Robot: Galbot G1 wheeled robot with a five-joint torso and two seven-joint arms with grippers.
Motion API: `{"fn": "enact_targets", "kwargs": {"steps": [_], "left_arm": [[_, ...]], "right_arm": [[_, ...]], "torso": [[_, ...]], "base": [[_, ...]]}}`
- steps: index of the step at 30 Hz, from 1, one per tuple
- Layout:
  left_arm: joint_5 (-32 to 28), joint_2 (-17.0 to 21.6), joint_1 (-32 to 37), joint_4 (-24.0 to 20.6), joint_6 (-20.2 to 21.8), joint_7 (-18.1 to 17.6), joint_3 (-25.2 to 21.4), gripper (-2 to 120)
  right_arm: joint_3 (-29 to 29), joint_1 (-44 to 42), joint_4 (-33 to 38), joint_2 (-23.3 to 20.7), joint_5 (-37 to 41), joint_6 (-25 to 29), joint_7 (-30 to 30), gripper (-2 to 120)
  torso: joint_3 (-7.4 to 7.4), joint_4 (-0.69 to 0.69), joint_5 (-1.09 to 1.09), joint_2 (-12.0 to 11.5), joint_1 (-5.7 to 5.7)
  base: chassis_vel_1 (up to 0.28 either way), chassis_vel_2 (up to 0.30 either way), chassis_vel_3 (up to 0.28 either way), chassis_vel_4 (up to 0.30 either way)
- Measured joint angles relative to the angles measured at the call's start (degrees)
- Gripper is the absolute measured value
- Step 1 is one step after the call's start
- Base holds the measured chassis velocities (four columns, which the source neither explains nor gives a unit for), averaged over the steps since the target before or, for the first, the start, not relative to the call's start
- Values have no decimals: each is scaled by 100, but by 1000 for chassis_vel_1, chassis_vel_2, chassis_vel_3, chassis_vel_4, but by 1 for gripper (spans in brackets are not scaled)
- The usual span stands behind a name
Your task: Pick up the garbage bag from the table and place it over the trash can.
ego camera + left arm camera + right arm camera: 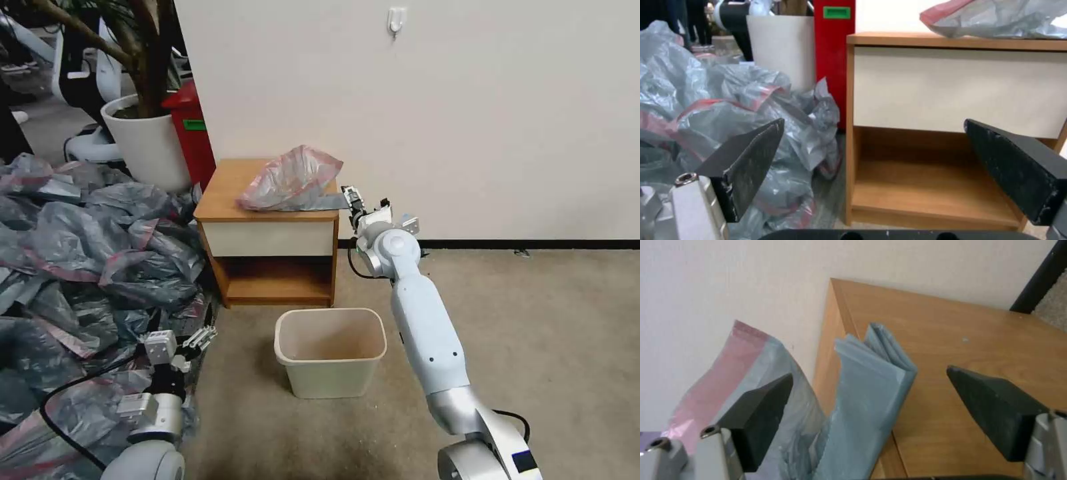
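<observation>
The garbage bag (290, 180), grey with a pink band, lies puffed up on the wooden table (230, 190) against the wall. Its flat folded end (871, 380) sticks out past the table's right edge. My right gripper (365, 199) is at that edge, open, with the folded end between its fingers (760, 413) but not pinched. The cream trash can (330, 350) stands empty on the carpet in front of the table. My left gripper (203, 335) hangs low on the left beside the heap, open and holding nothing, facing the table's shelf (929, 176).
A big heap of grey bags (87, 253) covers the floor on the left, reaching the table's side. Behind it stand a white plant pot (147, 140) and a red bin (193, 127). Open carpet (533, 320) lies to the right.
</observation>
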Motion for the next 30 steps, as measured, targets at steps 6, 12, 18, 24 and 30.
{"fn": "enact_targets", "kwargs": {"steps": [6,12,18,24,30], "left_arm": [[155,-162,64,-81,1,13,69,100],[202,-200,111,-111,1,25,46,100],[203,-200,116,-120,1,26,-10,100],[203,-202,110,-115,1,26,-28,100],[197,-143,107,-111,-1,27,-102,100]], "right_arm": [[-36,6,0,7,-17,-10,0,88],[-75,45,-67,5,-23,-39,-9,84],[-93,90,-164,3,-78,-60,-32,72],[-84,145,-237,1,-130,-55,-53,53],[-68,165,-242,0,-152,-49,-55,32]], "torso": [[0,0,0,0,0],[0,0,0,0,0],[0,0,0,0,0],[0,0,0,0,0],[0,0,0,0,0]], "base": [[0,0,0,0],[0,0,0,0],[0,0,0,0],[0,0,0,0],[0,0,0,0]]}}
